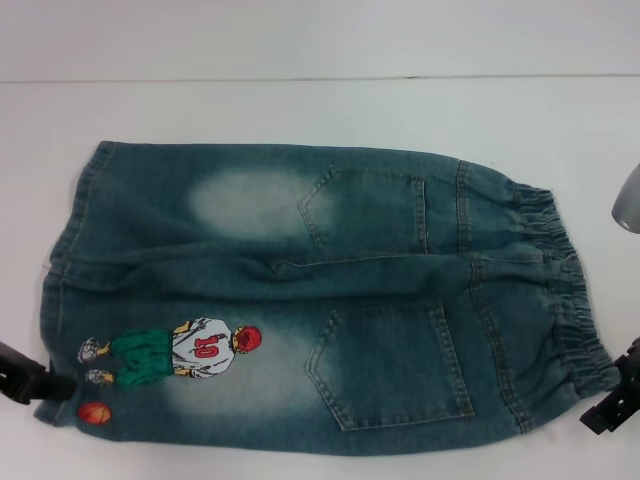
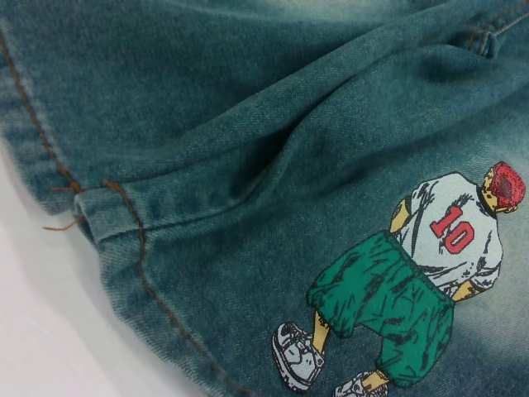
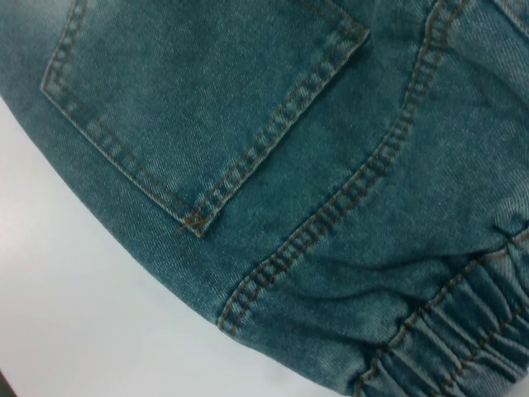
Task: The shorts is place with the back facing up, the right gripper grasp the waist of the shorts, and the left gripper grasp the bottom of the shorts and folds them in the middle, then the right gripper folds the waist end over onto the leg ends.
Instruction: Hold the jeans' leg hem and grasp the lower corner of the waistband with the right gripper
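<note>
The denim shorts [image 1: 300, 300] lie flat, back up, on the white table [image 1: 320, 110], with the ruffled waist [image 1: 560, 290] to the robot's right and the leg ends [image 1: 60, 290] to its left. The left gripper [image 1: 30, 380] sits at the near leg hem and the right gripper [image 1: 615, 400] by the near waist corner; I cannot tell how the left's fingers stand; the right's are open.

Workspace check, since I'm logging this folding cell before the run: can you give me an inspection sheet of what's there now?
Surface: white table, bare around the garment.
Job's things: the shorts lie flat, unfolded, back pockets up; the waist of the shorts toward the robot's right, the leg ends toward its left.
Clutter: nothing seen.
Grippers: left gripper at the near leg hem; right gripper at the near waist corner.
Cables: nothing seen.
Surroundings: pale wall behind the table.
</note>
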